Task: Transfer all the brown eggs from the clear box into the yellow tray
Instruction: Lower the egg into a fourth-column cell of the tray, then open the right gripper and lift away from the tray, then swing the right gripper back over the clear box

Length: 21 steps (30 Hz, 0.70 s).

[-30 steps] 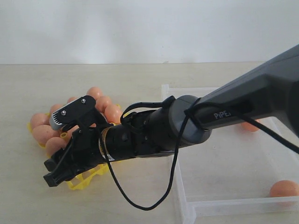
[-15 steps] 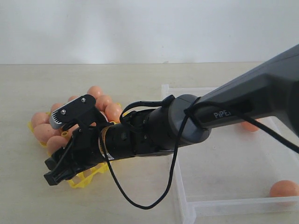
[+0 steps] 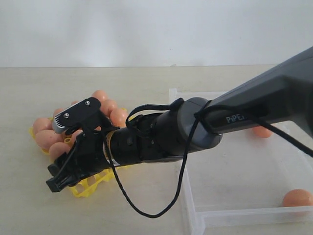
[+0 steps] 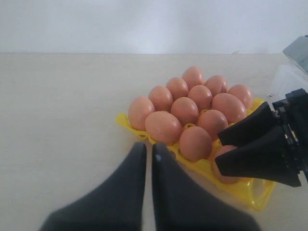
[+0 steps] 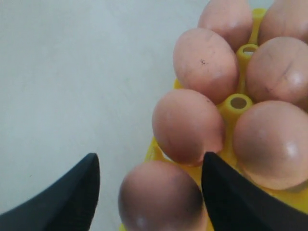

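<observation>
I work over a pale beige table with a smooth, matte top. The light on it is soft and even, and the shadows are faint. Behind its far edge stands a plain white wall, uniform across my whole view.

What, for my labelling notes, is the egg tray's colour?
The tray is bright yellow, clearest in the left wrist view.

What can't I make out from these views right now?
Exterior view: the right arm hides most of the yellow tray and the middle of the clear box; the right edge crops the box.
Right wrist view: the bottom edge crops the egg between the jaws; seating unclear.
</observation>
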{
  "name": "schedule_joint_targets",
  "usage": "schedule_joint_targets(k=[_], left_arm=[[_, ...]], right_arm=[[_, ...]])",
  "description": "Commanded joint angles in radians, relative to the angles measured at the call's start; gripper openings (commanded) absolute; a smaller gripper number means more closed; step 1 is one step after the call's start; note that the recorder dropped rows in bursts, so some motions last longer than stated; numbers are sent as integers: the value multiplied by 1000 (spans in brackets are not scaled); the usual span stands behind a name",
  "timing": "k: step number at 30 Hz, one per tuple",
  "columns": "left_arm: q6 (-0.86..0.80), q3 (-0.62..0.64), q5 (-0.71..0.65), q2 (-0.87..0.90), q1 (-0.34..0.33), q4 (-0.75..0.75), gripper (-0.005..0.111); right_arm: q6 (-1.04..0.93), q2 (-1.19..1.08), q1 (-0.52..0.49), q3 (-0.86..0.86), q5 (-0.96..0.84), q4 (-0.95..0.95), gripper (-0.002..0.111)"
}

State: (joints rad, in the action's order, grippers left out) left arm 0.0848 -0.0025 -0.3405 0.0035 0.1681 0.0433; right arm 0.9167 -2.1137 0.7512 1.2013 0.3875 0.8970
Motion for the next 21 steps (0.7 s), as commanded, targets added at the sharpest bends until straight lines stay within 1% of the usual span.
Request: schedule_joint_targets(k=[1, 10, 13, 15, 16, 18, 19, 21], left_arm=[[1, 3, 3, -3, 5, -3, 4], [1, 3, 3, -3, 5, -3, 4], [1, 3, 3, -3, 5, -3, 4], [1, 3, 3, -3, 5, -3, 4], [1, 3, 3, -3, 5, -3, 4], [1, 3, 3, -3, 5, -3, 4], [1, 3, 3, -3, 5, -3, 4], [1, 3, 3, -3, 5, -3, 4]], right_arm=[[-41, 56, -3, -2, -33, -6, 57], [-61, 153, -3, -2, -78, -6, 57], [1, 230, -3, -2, -93, -3, 57], [63, 298, -3, -2, -141, 7, 56], [73, 334, -3, -2, -183, 14, 54], [60, 400, -1, -2, -306, 45, 45], [41, 429, 3, -2, -388, 84, 37], [-64, 494, 18, -2, -579, 138, 20]])
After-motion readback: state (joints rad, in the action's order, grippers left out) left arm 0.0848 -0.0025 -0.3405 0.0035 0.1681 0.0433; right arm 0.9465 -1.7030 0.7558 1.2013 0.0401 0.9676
